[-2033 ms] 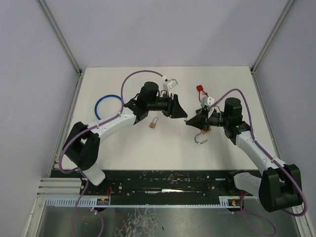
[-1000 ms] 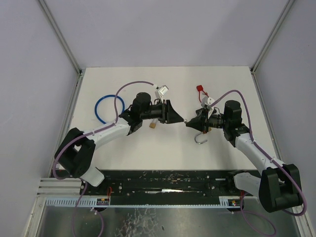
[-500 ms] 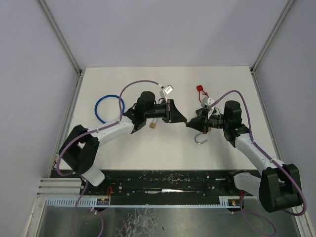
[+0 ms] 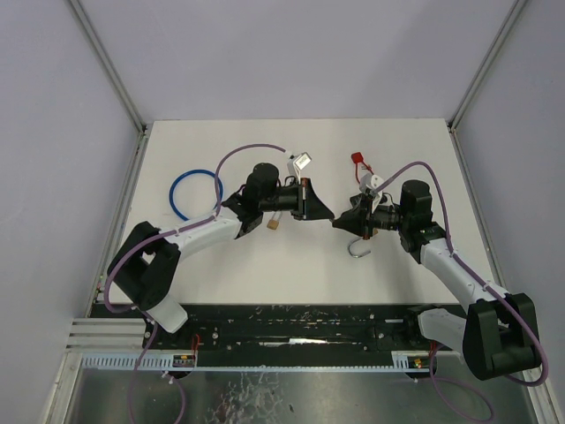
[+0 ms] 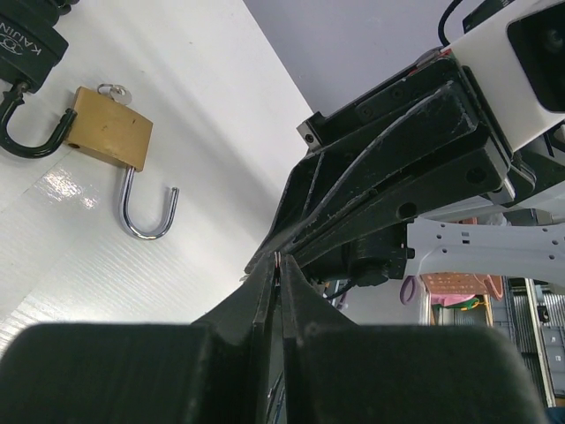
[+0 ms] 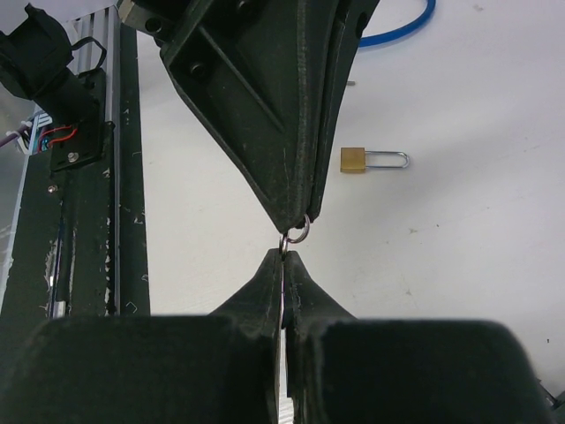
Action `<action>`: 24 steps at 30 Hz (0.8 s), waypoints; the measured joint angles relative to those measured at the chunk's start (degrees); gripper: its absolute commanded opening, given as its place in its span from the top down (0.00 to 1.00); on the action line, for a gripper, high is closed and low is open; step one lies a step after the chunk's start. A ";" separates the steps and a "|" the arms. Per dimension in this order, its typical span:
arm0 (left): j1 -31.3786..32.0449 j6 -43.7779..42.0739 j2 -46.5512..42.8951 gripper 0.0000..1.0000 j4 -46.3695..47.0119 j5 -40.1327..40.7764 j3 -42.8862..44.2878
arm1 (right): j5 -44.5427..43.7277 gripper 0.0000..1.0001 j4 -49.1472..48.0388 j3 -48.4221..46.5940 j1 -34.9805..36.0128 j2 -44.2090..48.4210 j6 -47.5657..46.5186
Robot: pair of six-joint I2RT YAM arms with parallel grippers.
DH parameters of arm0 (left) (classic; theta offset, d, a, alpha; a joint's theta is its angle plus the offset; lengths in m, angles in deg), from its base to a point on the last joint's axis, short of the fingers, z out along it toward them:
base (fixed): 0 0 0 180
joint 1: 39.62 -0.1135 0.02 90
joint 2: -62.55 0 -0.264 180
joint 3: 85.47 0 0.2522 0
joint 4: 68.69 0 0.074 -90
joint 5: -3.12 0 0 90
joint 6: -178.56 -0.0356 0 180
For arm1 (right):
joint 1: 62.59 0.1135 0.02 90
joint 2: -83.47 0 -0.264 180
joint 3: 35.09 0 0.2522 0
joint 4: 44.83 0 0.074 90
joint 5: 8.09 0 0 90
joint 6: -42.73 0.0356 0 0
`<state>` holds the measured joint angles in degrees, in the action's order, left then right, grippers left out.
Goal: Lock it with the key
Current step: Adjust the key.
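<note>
Inspection: both my grippers meet tip to tip above the white table (image 4: 265,274). My left gripper (image 4: 327,215) is clamped tight on the small silver key on its ring (image 6: 297,234), and my right gripper (image 4: 336,222) is pinched on the same item from the opposite side. Only the ring shows.

The brass padlock with the open steel shackle (image 5: 110,134) lies on the table close by my right gripper.

Judgement: a key handover is in hand. Next, one gripper must release, and the other must present the key squarely to the keyhole.
</note>
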<state>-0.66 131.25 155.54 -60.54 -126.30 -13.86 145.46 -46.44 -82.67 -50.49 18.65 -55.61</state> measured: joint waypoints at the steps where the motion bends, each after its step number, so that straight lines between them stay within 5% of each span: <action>1: 0.00 0.00 0.02 1.00 -0.02 -0.02 0.07 | 0.02 0.99 0.00 0.00 0.00 0.00 -0.04; 9: 0.00 -0.02 0.17 1.00 0.00 -0.20 0.09 | 0.07 0.70 0.33 0.00 0.00 0.00 -1.18; 24: -0.31 -2.34 0.15 1.00 -0.59 -1.05 0.09 | -0.74 0.78 7.10 -1.44 0.00 0.00 -6.95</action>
<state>-0.97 128.92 155.69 -61.13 -127.35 -13.78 144.72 -39.34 -84.11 -50.49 18.65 -62.56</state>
